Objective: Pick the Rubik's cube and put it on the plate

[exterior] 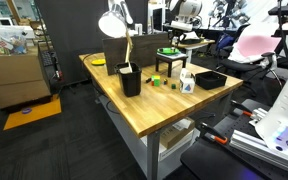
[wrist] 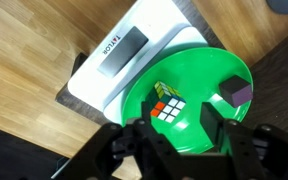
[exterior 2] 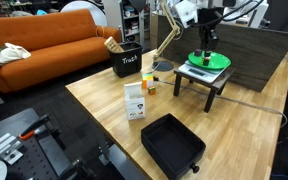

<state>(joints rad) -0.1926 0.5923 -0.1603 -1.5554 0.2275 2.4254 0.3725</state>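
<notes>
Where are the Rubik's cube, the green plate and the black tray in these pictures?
Rubik's cube [wrist: 165, 108]: wrist view, on its top face.
Green plate [wrist: 196, 72]: wrist view, on a bare green patch.
Black tray [exterior 2: 170, 141]: in an exterior view, on its bare floor.

In an exterior view the claw [exterior 2: 206, 52] is faced from fairly near, across the pale wooden table [exterior 2: 94, 110]. In an exterior view the table [exterior: 104, 92] is taken from afar, the round bright green plate [exterior: 170, 51] under the claw seemingly at its far end. The wrist view is aimed down, close above that shared plate [wrist: 189, 75].
</notes>
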